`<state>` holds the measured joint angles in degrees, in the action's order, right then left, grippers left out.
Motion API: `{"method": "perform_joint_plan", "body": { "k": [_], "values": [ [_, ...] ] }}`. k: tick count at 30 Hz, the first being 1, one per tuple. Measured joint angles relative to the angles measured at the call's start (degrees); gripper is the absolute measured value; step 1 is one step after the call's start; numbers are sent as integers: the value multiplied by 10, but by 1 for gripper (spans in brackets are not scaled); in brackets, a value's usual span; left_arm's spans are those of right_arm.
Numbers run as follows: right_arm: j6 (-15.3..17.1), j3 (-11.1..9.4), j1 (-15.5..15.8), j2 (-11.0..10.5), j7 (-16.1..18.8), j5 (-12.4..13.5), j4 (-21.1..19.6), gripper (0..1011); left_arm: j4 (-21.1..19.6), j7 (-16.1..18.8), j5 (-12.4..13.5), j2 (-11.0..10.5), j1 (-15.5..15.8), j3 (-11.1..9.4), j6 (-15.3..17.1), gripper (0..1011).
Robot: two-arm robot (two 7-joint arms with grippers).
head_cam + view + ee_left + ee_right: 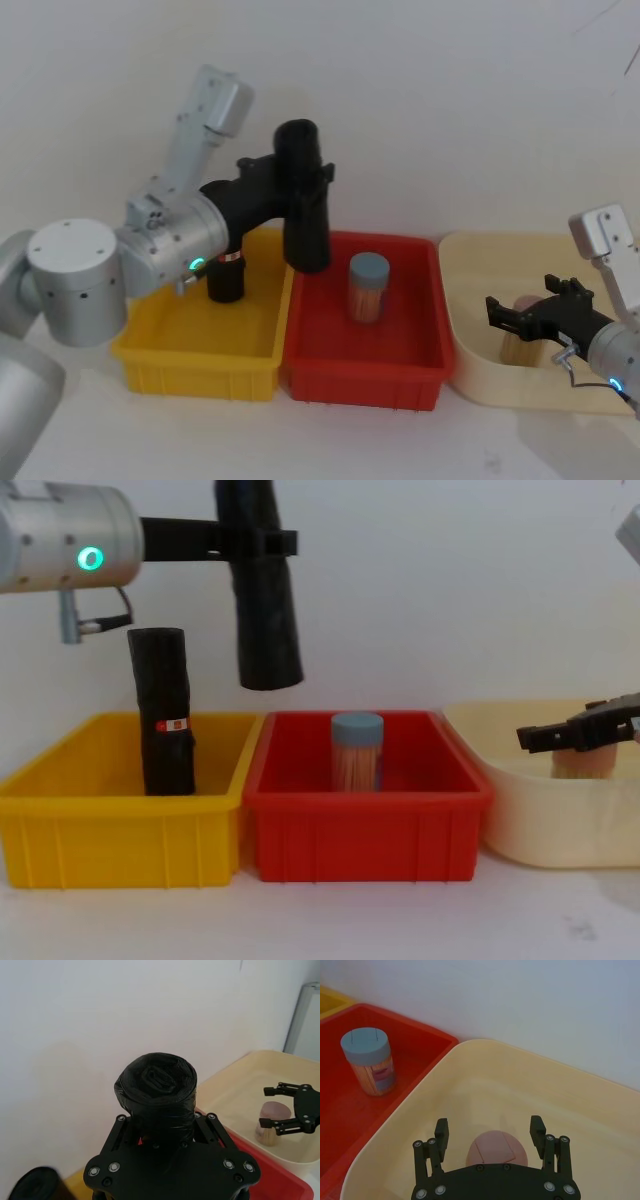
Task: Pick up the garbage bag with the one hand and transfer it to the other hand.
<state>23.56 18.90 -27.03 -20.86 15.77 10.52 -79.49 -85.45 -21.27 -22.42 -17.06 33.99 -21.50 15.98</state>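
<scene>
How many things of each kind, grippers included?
Black rolls: 2 (garbage bag in left gripper, stickered roll in yellow bin)
Jars: 2 (blue-lidded jar, pink-lidded jar)
Bins: 3 (yellow, red bin, cream tray)
Grippers: 2 (left, right gripper)
Total: 9

The garbage bag [268, 610], a cylindrical black roll, is matt, wrinkled plastic film. The rectangular yellow bin [120, 840] and rectangular red bin [365, 840] are smooth, slightly glossy moulded plastic. The rounded cream tray [560, 830] looks smooth and duller. The silver-grey cylindrical left wrist [60, 535] looks like satin metal.

Bright, even diffuse light, faint soft shadows throughout
</scene>
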Motion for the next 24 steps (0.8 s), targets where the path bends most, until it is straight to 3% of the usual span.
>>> {"method": "perform_joint_plan", "body": {
  "k": [16, 24],
  "values": [
    [0, 0, 0, 0, 0, 0, 0, 1001, 82, -30, 4, 41, 54, -47, -34, 377],
    [-5, -2, 3, -2, 2, 0, -5, 1001, 98, -39, 2, 49, 64, -56, -41, 377]
  ]
}}
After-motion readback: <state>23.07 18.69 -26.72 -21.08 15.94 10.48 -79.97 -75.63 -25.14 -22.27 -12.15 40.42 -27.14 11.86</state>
